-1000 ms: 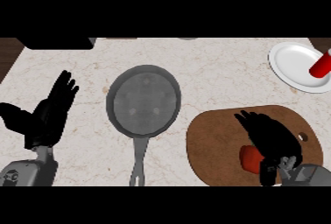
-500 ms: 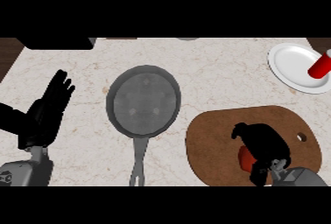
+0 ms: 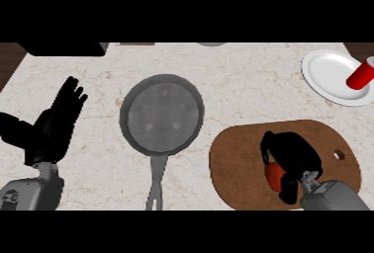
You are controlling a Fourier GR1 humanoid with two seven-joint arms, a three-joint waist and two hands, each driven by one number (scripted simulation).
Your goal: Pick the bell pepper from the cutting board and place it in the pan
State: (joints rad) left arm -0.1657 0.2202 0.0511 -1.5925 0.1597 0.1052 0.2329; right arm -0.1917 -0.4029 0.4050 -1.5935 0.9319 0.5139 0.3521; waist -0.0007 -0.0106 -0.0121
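Note:
A red bell pepper point(image 3: 275, 176) lies on the brown cutting board point(image 3: 241, 163) at the lower right. My right hand point(image 3: 294, 154) is curled over it, fingers and thumb wrapped round it, hiding most of it. The grey pan point(image 3: 161, 115) sits in the middle of the counter, its handle point(image 3: 155, 185) pointing toward me. At the left edge my left hand point(image 3: 51, 126) rests open with fingers up, away from the pan.
A white plate point(image 3: 330, 76) at the upper right holds a red cylinder point(image 3: 360, 75). A dark object point(image 3: 62, 48) sits at the counter's far left edge. Marble counter point(image 3: 241, 94) lies between pan and board.
My right hand's fingers, stretched over the pepper before, have curled down round it. The left hand and pan have stayed put.

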